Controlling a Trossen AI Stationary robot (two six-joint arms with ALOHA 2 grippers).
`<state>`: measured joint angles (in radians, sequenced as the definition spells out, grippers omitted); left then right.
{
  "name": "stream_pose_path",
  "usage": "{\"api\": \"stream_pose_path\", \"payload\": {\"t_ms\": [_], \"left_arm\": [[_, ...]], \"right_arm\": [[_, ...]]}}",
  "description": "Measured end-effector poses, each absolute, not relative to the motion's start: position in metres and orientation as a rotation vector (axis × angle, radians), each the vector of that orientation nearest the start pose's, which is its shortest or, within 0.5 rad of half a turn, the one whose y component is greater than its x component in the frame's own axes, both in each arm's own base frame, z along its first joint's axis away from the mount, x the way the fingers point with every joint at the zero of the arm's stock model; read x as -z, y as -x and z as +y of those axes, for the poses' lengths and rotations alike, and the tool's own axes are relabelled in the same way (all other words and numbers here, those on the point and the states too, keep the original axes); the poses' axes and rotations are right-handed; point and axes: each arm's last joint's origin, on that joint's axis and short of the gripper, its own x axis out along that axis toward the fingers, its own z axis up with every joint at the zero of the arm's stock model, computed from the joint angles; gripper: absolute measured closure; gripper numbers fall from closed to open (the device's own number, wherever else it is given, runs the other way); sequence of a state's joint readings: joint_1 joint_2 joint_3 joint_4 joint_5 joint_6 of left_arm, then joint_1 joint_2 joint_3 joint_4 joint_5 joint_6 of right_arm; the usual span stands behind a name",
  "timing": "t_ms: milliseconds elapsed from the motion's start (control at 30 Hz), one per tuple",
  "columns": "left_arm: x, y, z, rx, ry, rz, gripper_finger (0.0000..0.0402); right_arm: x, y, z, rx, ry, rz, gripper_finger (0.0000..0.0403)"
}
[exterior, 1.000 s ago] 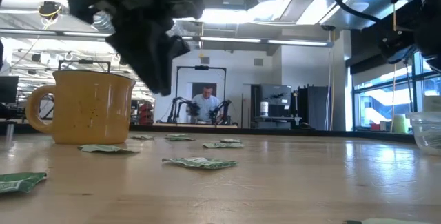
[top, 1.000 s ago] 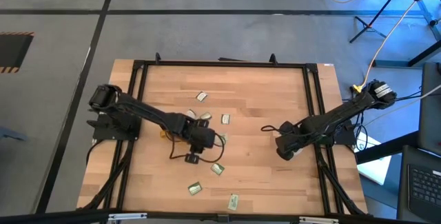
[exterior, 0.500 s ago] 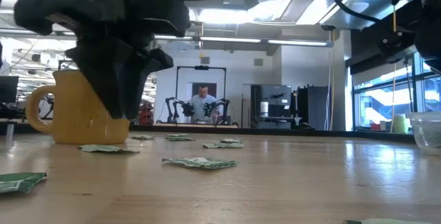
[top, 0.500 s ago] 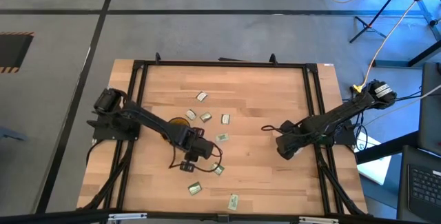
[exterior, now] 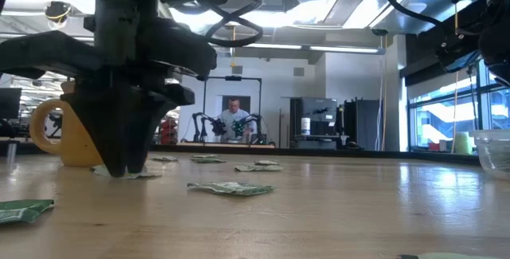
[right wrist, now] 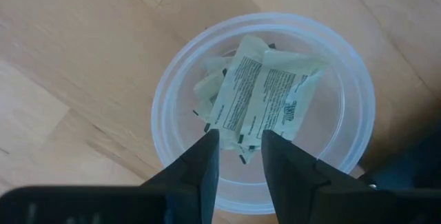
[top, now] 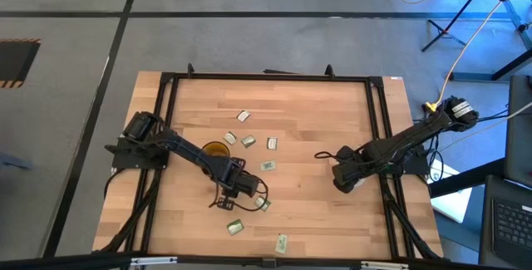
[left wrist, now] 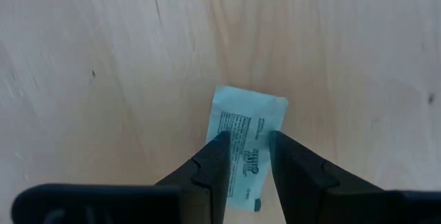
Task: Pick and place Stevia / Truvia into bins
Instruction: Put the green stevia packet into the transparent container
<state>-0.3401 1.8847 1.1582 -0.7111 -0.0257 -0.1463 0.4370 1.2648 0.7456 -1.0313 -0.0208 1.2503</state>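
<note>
Sachets (top: 268,166) across wooden table (top: 316,120)

From above, my surface (top: 316,120) looks bright and even, with only small soft shadows under my arms. Down low, the ceiling lights (exterior: 319,8) glare white, and my left tool (exterior: 119,167) is a big dark shape against them. The window (exterior: 442,111) glows blue. Close up, the wood is bright and a bit soft.
</note>
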Motion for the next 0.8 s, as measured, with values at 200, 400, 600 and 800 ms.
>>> {"api": "stream_pose_path", "payload": {"t_ms": [200, 400, 600, 800], "left_arm": [[-0.137, -0.319, -0.112, 0.149, -0.147, 1.445, 0.0313], [-0.138, -0.318, -0.111, 0.144, -0.151, 1.44, 0.0343], [-0.139, -0.318, -0.111, 0.141, -0.154, 1.438, 0.0369], [-0.141, -0.319, -0.111, 0.141, -0.156, 1.446, 0.0396]], "right_arm": [[-0.189, -0.167, 0.079, 0.611, -0.658, 1.478, 0.029], [-0.19, -0.166, 0.078, 0.614, -0.66, 1.476, 0.029], [-0.213, -0.172, 0.081, 0.596, -0.616, 1.341, 0.029], [-0.246, -0.191, 0.092, 0.398, -0.409, 1.063, 0.029]]}}
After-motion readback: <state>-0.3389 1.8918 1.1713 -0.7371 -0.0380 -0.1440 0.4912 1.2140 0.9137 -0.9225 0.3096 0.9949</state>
